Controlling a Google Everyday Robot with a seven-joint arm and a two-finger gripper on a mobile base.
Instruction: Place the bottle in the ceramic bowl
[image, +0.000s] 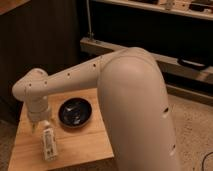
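The white bottle lies flat on the wooden table, near its front left, with the cap end pointing away toward the arm. The dark glossy ceramic bowl stands just right of and behind it, empty, with light reflections inside. My gripper hangs under the white wrist at the table's left side, just over and left of the bottle's cap end, and left of the bowl. The gripper's fingers show below the wrist.
My large white arm fills the right half of the view and hides the table's right part. A dark cabinet stands behind the table, and metal shelving runs along the back right. The table's front edge is close below the bottle.
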